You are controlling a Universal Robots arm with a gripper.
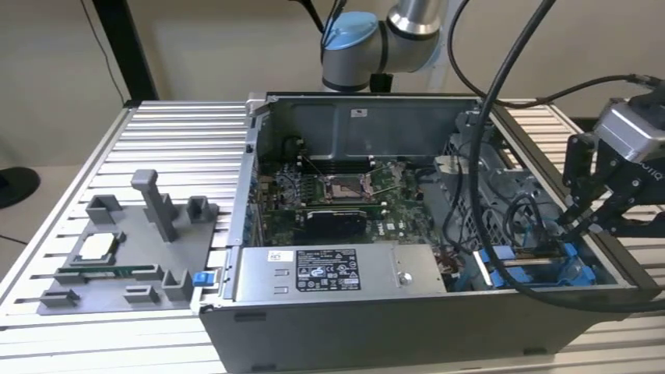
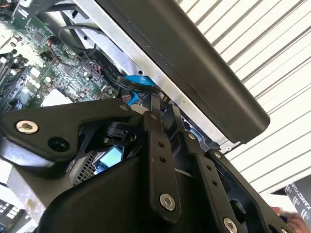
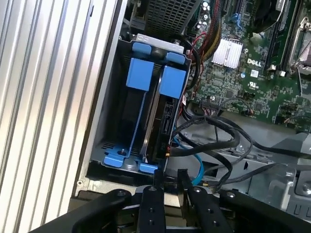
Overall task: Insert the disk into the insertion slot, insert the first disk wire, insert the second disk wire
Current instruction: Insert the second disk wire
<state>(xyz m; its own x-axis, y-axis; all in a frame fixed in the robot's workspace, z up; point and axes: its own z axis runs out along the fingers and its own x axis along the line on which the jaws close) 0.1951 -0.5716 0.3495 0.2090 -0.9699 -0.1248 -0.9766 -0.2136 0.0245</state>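
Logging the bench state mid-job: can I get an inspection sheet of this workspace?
Surface: slotted aluminium table under an open computer case.
Job's things: disk seems seated on edge in the insertion slot.
Clutter: grey fixture tray with small parts, exterior view's left.
Grippers: gripper close to the slot's end.
Cables: black cables loop beside the slot, one blue cable among them.
Surroundings: plain wall.

Gripper (image 2: 164,104) near case edge (image 2: 194,63), perhaps touching

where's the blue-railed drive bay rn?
Exterior view's right: the grey metal drive bay with bright blue rails sits in the case's near corner, beside the grey labelled power-supply box, below the black gripper.
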